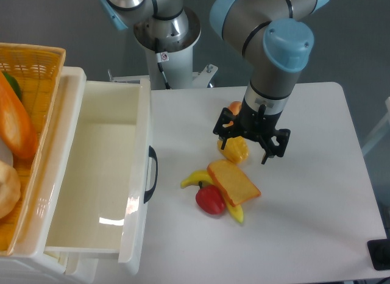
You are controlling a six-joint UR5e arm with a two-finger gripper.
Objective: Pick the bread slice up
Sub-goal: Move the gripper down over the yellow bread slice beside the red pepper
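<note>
Fixed camera, looking down on the table:

- Table (317, 198): white top, rounded corners.
- Arm (277, 46): grey with pale blue joint caps, reaching down from the upper edge of the view over the middle of the table.
- Gripper (246, 151): black, two fingers pointing down, spread apart with nothing between them. It hangs over the lumpy yellow-orange fruit; whether it touches the fruit I cannot tell.
- Lumpy yellow-orange fruit (236, 150): rounded, partly hidden behind the gripper body.
- Bread slice (233, 182): flat tan-orange slab with darker crust edge, tilted, lying on top of the banana and resting against the red pepper. It sits just in front of the gripper, not held.
- Banana (196, 178): yellow, its tip showing to the left of the slice and its other end poking out below it.
- Red pepper (210, 200): touching the slice's lower left edge.
- Drawer (97, 174): white, pulled open at the left, dark handle (152, 173) on its front.
- Wicker basket (36, 58): orange-yellow, at the far left, holding a long orange loaf (15, 125) and a pale round item only partly in view.
</note>
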